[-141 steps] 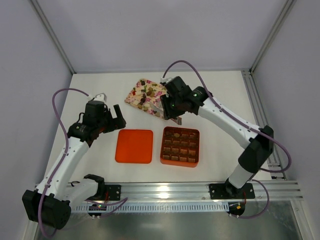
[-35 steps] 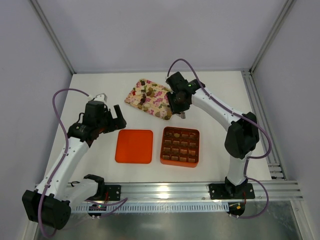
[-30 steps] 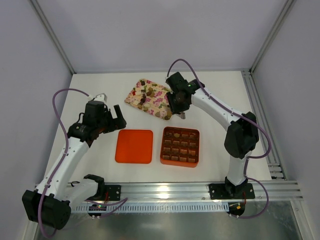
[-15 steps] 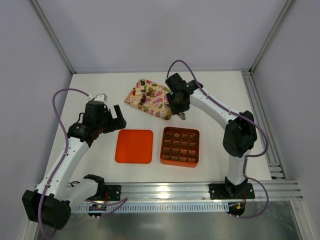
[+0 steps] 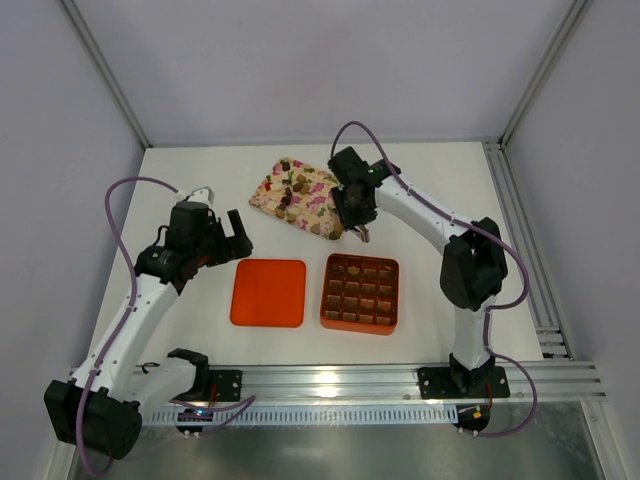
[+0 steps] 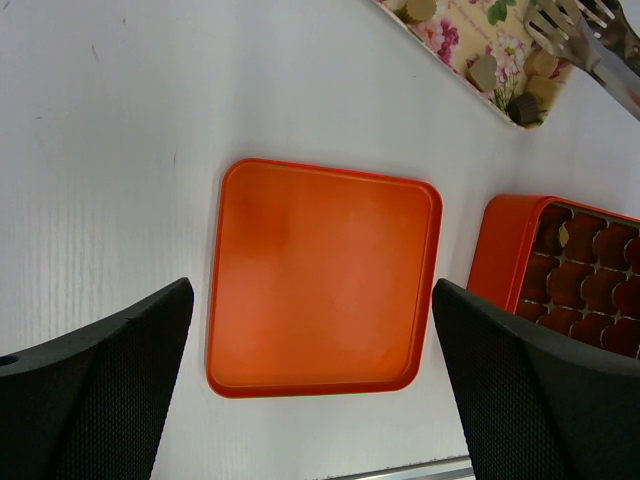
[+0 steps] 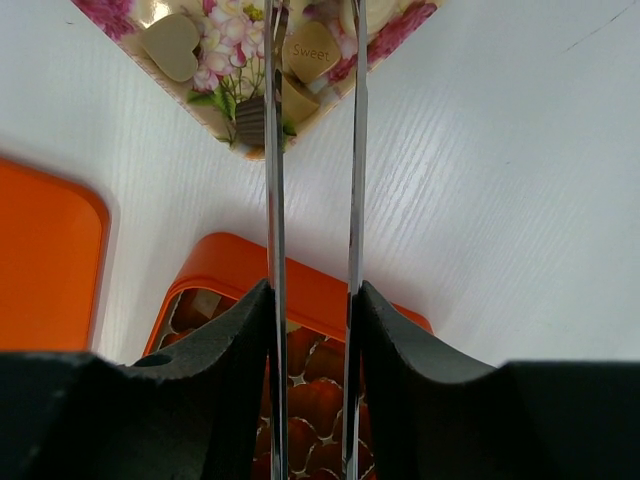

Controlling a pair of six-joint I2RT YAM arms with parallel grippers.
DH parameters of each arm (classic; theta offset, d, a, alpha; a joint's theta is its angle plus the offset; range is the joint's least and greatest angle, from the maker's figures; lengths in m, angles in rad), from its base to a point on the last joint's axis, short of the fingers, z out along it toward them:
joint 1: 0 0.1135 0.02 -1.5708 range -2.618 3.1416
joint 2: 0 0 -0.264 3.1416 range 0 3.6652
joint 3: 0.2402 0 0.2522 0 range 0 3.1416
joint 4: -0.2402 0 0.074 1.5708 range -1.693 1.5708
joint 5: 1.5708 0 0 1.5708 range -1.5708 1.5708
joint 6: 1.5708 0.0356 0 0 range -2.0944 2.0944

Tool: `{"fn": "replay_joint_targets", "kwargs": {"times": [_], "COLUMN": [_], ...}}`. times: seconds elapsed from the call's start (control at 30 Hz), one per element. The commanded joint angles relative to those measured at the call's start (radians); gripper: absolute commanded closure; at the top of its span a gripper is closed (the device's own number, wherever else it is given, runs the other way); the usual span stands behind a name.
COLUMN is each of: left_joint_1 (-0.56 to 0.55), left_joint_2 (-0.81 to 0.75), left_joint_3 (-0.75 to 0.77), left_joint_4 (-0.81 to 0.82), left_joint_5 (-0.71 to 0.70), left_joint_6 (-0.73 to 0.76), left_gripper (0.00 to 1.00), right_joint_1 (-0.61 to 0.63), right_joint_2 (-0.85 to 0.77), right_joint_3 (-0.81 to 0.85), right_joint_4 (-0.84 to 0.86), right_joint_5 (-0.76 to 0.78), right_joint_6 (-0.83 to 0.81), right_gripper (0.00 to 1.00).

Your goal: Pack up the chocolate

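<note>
One flat orange square lid (image 5: 268, 292) and one orange sixteen-cell box (image 5: 360, 326) lie nearest, the box's brown cells nearly all empty. The left gripper (image 6: 312, 300) gapes wide above the lid. The right gripper (image 7: 310, 300) clamps silver metal tongs (image 7: 272, 180) straddling a tan chocolate heart (image 7: 310, 50) on one pink floral tray (image 5: 315, 205).

The white table (image 5: 440, 180) carries three things. A pink floral tray (image 5: 320, 205) lies askew in the middle, toward the far edge. Nearer the near edge an orange lid (image 5: 269, 292) lies flat, with an orange box (image 5: 360, 325) just to its right, a strip of bare table between them. The tray's near corner points at the box's far edge.
</note>
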Motion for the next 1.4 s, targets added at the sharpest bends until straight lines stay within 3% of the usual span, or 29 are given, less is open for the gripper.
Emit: {"fn": "replay_joint_targets", "kwargs": {"times": [0.0,0.37,1.07,1.37], "left_joint_1": [0.003,0.005,0.005,0.003], "left_joint_2": [-0.006,-0.006,-0.009,-0.012], "left_joint_3": [0.01,0.01,0.007,0.008], "left_joint_4": [0.017,0.017,0.017,0.017], "left_joint_5": [0.005,0.003,0.005,0.008], "left_joint_6": [-0.004,-0.004,-0.006,-0.007], "left_gripper": [0.0,0.0,0.0,0.0], "right_joint_1": [0.003,0.002,-0.001,0.0], "right_joint_2": [0.004,-0.013,-0.134,-0.269], "right_joint_3": [0.052,0.063,0.069,-0.012], "right_joint_4": [-0.001,-0.003,-0.014,-0.011], "right_joint_5": [-0.003,-0.013,-0.023,-0.048], "right_joint_6": [-0.02,-0.022,-0.007,0.012], "right_gripper": [0.59,0.65,0.66,0.66]}}
